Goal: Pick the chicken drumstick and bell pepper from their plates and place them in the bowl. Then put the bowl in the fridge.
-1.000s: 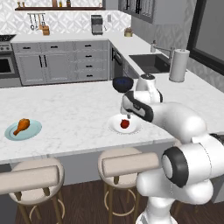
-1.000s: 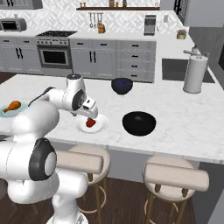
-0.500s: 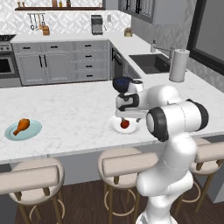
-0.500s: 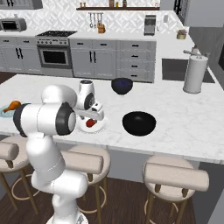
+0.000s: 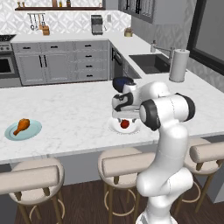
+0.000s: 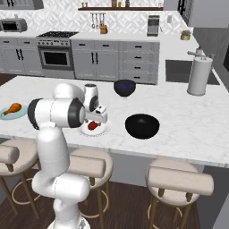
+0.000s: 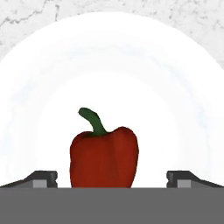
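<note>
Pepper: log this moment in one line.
claw open, straddling pepper | pepper on white plate | drumstick on teal plate

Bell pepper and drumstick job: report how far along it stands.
Nothing is done yet. The dark-red bell pepper lies on the white round plate, and the orange-brown chicken drumstick on the pale teal plate. In hand: the open gripper brackets the pepper, fingertips apart either side. Left: both foods into the glossy black bowl, then the bowl into the fridge.
</note>
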